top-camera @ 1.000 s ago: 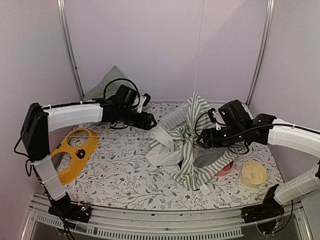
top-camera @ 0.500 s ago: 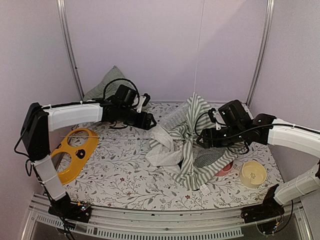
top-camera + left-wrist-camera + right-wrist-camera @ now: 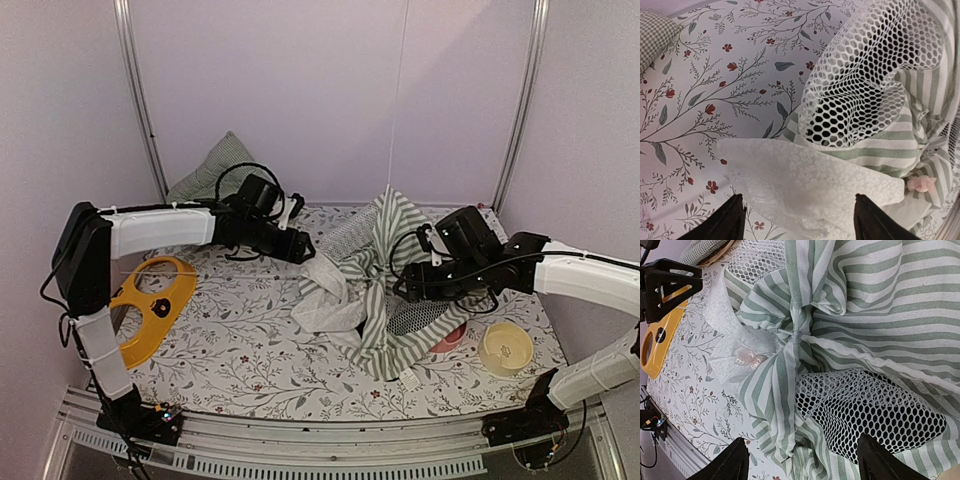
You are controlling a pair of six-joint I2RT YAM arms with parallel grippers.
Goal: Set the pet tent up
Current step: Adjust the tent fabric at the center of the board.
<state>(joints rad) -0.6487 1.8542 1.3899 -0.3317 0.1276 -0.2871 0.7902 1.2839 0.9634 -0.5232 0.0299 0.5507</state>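
Green-and-white striped fabric pet tent with white mesh panels (image 3: 385, 265) lies crumpled, not standing, mid-table right of centre, between my two hands. My left gripper (image 3: 306, 250) has crept a bit closer over the last second. Its jaws are apart and empty, hovering just above the tent's white flowered flap (image 3: 805, 180). My right gripper (image 3: 401, 288) has barely shifted. It is spread wide and holds nothing, facing the bunched stripes and mesh (image 3: 870, 415). I judge this is still the approach, with no grasp made and the tent not yet raised. Yellow plastic double-bowl feeder (image 3: 150, 305) sits well apart on the left.
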